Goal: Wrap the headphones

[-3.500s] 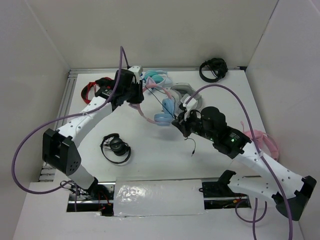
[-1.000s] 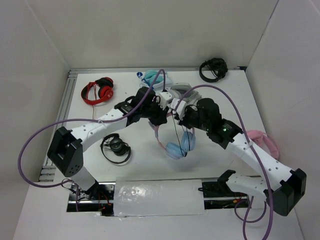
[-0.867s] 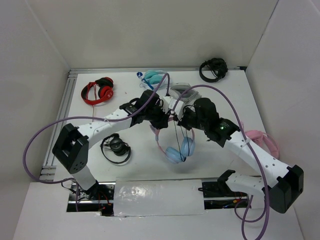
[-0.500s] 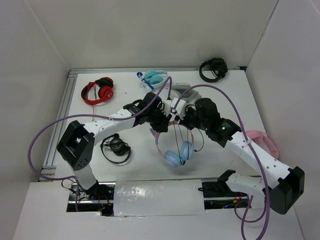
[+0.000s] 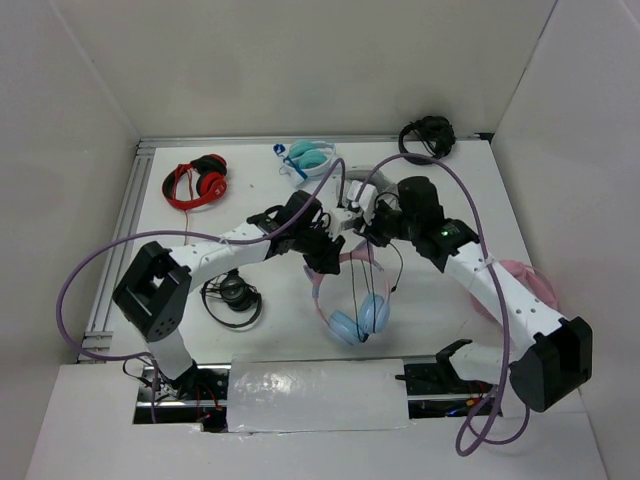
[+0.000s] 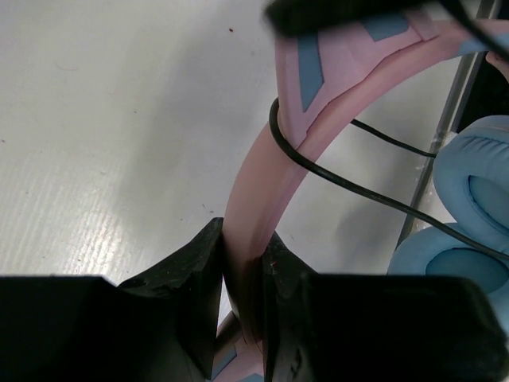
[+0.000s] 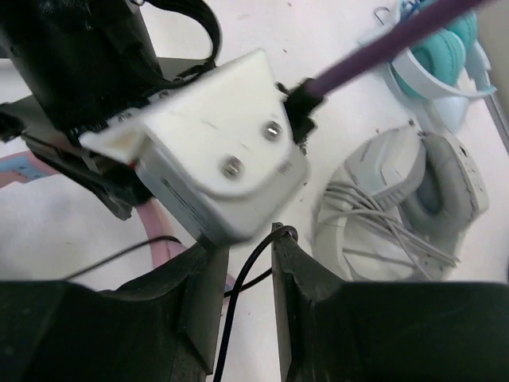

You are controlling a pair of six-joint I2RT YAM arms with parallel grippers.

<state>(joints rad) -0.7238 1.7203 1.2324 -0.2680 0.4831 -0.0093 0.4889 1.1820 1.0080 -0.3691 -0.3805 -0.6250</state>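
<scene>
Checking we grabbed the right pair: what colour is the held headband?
Pink headband with blue panels; clearest in the left wrist view.

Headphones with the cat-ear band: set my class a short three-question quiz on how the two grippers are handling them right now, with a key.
1. True or false: the left gripper is clamped on the pink headband.
2. What runs between the fingers of the right gripper? A. the black cable; B. an ear cup; C. the red headphones.
3. Short answer: which part of the headphones sits lowest in the top view?

Key: 1. True. 2. A; the jaws stand open around it. 3. The light blue ear cups.
</scene>
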